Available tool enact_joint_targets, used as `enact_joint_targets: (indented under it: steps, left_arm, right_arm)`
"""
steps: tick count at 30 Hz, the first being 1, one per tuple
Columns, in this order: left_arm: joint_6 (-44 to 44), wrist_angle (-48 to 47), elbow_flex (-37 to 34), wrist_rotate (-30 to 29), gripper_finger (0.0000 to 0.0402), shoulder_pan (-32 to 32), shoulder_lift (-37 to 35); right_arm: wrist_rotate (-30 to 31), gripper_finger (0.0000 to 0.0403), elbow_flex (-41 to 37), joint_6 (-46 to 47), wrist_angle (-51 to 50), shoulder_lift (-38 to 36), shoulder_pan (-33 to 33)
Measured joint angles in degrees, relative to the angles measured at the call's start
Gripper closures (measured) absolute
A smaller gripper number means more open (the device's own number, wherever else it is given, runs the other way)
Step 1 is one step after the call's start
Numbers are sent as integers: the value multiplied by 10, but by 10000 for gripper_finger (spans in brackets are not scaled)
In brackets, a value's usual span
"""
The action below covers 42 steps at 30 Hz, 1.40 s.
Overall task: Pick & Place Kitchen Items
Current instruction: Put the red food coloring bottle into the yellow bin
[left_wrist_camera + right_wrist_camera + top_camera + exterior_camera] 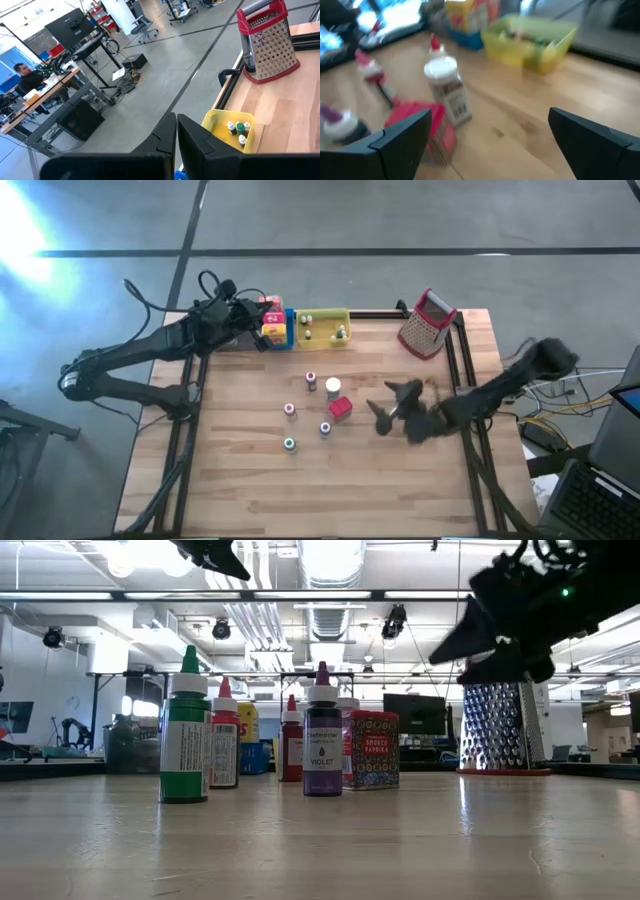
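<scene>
**Sorting partly done**

A few small bottles [322, 328] sit in the yellow tray [322, 313] (boxes in the blue one); six items [312, 411] wait mid-table. Right gripper [392, 406] hovers beside them, jaws apart; left gripper [262, 332], jaws together, over the trays.

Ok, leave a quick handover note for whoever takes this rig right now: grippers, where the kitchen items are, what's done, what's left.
Left gripper: shut, empty, above the table's back edge by the trays.
Right gripper: open, empty, above the table right of the red tin, facing the loose items.
Done: a few small bottles sit in the yellow tray; red and yellow boxes lie at the blue tray.
Left: the red tin, white-capped jar and four small bottles stand mid-table, still to be placed.
Grater stands at the back right.
</scene>
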Motion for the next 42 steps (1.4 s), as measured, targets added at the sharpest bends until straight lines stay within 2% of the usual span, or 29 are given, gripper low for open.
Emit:
enact_joint_targets:
  steps: [6,9,11,14,18,24,30,42]
  left_arm:
    - [0,0,0,0,380,0,0]
    - [0,0,0,0,380,0,0]
    - [0,0,0,0,380,0,0]
    - [0,0,0,0,380,0,0]
    - [0,0,0,0,380,0,0]
    - [0,0,0,0,380,0,0]
    - [0,0,0,0,380,0,0]
    - [0,0,0,0,380,0,0]
  right_arm:
    - [-304,62,-77,-215,17,-180,-155]
    - [-391,108,-107,-268,48,-229,-230]
    - [-426,143,-124,-287,48,-257,-267]
    - [-445,198,-149,-312,46,-294,-299]
    - [-464,267,-184,-339,43,-350,-308]
    - [-463,340,-232,-383,34,-439,-308]
    - [-463,368,-270,-399,32,-493,-308]
    - [-463,390,-275,-398,25,-495,-308]
